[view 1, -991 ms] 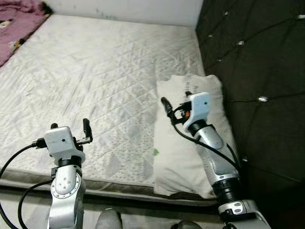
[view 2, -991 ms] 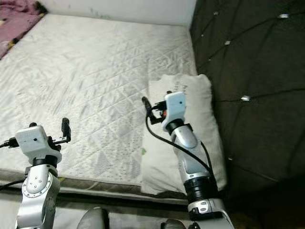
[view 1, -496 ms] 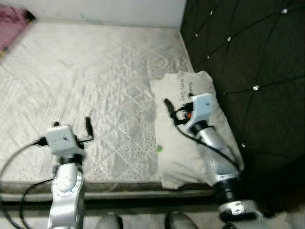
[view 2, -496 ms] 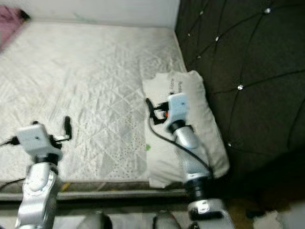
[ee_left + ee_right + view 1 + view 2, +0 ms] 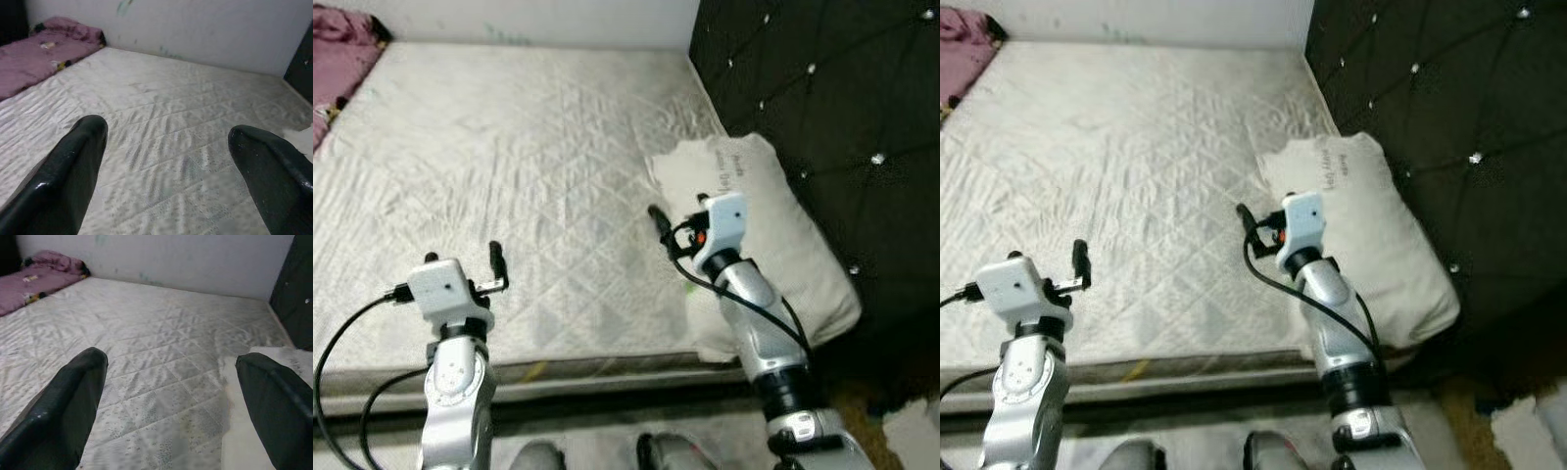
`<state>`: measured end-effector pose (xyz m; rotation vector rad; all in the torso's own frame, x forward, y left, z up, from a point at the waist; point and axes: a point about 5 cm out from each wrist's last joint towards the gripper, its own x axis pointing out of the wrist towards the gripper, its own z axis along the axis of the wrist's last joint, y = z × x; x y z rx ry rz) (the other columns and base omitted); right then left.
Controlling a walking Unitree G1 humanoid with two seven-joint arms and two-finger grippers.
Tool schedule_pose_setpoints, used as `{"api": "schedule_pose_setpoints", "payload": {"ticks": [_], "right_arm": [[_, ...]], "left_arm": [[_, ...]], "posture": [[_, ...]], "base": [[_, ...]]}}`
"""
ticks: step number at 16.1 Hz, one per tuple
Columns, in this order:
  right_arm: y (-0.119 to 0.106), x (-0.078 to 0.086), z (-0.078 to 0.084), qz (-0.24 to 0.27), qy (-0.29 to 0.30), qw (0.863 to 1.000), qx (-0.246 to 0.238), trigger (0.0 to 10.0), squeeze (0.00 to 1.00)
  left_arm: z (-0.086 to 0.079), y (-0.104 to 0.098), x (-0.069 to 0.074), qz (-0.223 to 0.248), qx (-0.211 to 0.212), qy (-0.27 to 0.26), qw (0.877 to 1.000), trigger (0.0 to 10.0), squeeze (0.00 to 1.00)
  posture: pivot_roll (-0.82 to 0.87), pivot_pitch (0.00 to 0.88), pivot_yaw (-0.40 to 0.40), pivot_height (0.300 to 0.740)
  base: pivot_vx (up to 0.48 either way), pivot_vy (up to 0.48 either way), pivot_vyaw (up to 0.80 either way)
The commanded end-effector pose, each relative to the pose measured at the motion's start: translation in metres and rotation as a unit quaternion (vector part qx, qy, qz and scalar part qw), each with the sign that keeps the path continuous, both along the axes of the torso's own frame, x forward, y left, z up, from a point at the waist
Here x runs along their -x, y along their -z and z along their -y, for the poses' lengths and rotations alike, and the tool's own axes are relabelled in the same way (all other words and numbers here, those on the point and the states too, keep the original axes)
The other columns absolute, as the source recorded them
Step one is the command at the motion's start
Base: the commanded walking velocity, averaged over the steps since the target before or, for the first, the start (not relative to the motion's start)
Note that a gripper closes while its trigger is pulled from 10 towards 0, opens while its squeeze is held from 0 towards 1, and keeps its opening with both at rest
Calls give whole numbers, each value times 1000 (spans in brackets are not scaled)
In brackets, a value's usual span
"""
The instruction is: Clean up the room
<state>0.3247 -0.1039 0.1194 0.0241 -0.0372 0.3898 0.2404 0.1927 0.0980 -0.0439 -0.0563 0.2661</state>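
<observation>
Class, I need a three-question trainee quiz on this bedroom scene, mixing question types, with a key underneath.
1. True or false: the pillow lies against the dark headboard.
2. Which holds something: (a) left pincer, (b) right pincer, (c) neither?
3. Fill in: the purple blanket lies at the mattress's far ____ corner, by the robot's sides.

Key: 1 true; 2 c; 3 left.

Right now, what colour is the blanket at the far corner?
Pinkish purple blanket, clearest in the left wrist view.
</observation>
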Motion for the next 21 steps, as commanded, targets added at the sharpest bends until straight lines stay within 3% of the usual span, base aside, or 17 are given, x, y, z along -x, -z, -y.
{"api": "schedule_pose_setpoints", "payload": {"ticks": [1, 16, 21], "right_arm": [[-5, -1, -4, 10, -9, 1000, -1, 10000, 0], [-5, -3, -7, 13, -17, 1000, 8, 10000, 0], [-6, -1, -5, 17, -17, 1000, 4, 10000, 0]], "left_arm": [[-2, -1, 0, 2, 1, -2, 1000, 10000, 0], [-1, -2, -1, 7, -3, -2, 1000, 10000, 0], [-1, -12, 5, 26, -27, 0, 999, 10000, 0]], "posture": [[-45, 95, -46, 740], [-47, 95, -52, 740], [-45, 100, -50, 740]], "base": [[0, 480, 0], [0, 480, 0], [0, 473, 0]]}}
